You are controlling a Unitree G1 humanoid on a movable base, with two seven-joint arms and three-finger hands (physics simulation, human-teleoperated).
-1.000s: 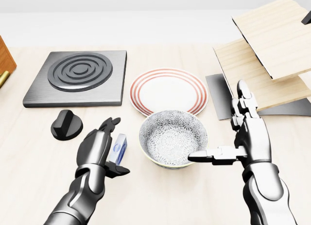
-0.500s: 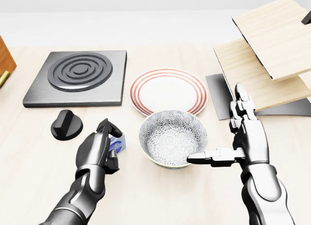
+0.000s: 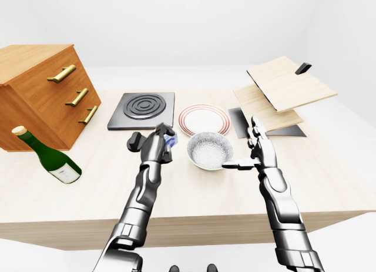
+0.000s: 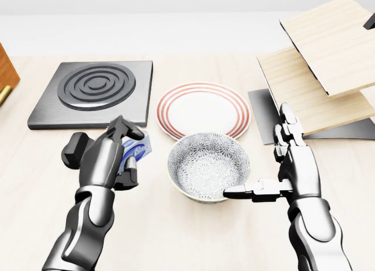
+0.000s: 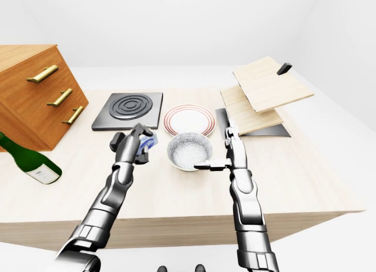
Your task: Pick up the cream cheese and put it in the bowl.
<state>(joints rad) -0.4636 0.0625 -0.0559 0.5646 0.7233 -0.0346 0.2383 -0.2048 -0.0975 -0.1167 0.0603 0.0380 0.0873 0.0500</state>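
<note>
Left-eye view: the left robot hand (image 3: 157,144) is clenched around the small blue-and-white cream cheese packet (image 3: 170,141), and it's come up off the pale wooden bench (image 3: 329,178) compared with a second ago, when the packet sat lower next to the bowl. So the pick looks done, and what's left is carrying it rightward and letting go.

Head view: the packet (image 4: 136,148) hangs just left of the grey patterned ceramic bowl (image 4: 209,165), which has nothing in it. The right robot hand (image 4: 290,165) is released, fingers spread, thumb hovering above the bowl's rim. The red-ringed white plate (image 4: 203,109) above is bare too.

Right-eye view: same story, packet beside the bowl, not over it.
</note>
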